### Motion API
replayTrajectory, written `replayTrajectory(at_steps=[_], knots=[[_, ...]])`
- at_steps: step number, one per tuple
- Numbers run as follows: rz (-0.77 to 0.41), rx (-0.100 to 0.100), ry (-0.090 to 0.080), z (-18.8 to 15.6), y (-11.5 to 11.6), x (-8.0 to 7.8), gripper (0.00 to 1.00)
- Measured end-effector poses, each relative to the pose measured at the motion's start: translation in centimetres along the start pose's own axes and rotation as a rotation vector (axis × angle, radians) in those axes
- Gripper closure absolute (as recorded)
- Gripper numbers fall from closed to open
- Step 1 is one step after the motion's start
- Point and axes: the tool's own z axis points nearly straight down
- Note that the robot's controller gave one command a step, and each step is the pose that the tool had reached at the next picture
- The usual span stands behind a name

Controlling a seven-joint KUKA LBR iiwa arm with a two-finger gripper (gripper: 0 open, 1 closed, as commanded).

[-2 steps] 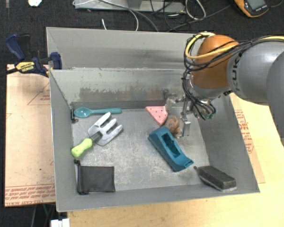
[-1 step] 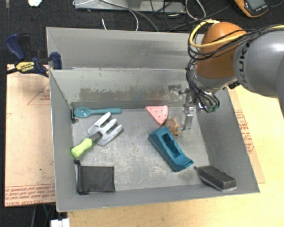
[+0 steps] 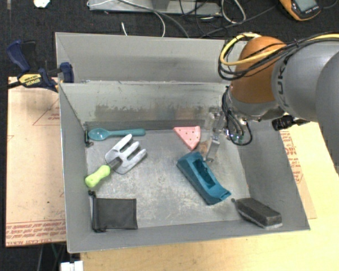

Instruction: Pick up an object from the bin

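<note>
Six loose things: spread apart on the floor of the grey metal bin, none heaped.
Front right corner: dark grey rectangular block, lying flat against the front wall.
Front left corner: flat black fabric pouch, square-ish, near the left wall.
Centre right: teal-blue oblong plastic holder, hollow on top, lying slantwise, its lower end near the grey block.
Centre left: white pronged hand tool with lime-green handle, prongs towards the back, handle towards the left wall.
Back centre: pink triangular wedge with pale dots, just beside the holder's upper end.
Back left: teal plastic spoon, lying along the foot of the back wall, bowl to the left.
Gripper: low in the bin, over the upper end of the teal-blue holder, with the pink wedge just to its side.
Gripper state: cannot tell from this angle whether it is open or closed; contact with the holder also unclear.
Arm: grey shell entering from the right, orange wrist cover looped with yellow cables.
Lettering: dark marks on the arm's grey shell, not legible.
</note>
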Motion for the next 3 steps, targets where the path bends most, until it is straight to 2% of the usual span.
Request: replayTrajectory(at_steps=[1, 2, 3], knots=[[-0.124, -0.001, -0.012, 2.5, -0.5, -1.4, 0.0], [0.239, -0.006, -0.012, 3.6, -0.7, -1.3, 1.0], [0.238, -0.006, -0.015, 3.6, -0.7, -1.3, 1.0]])
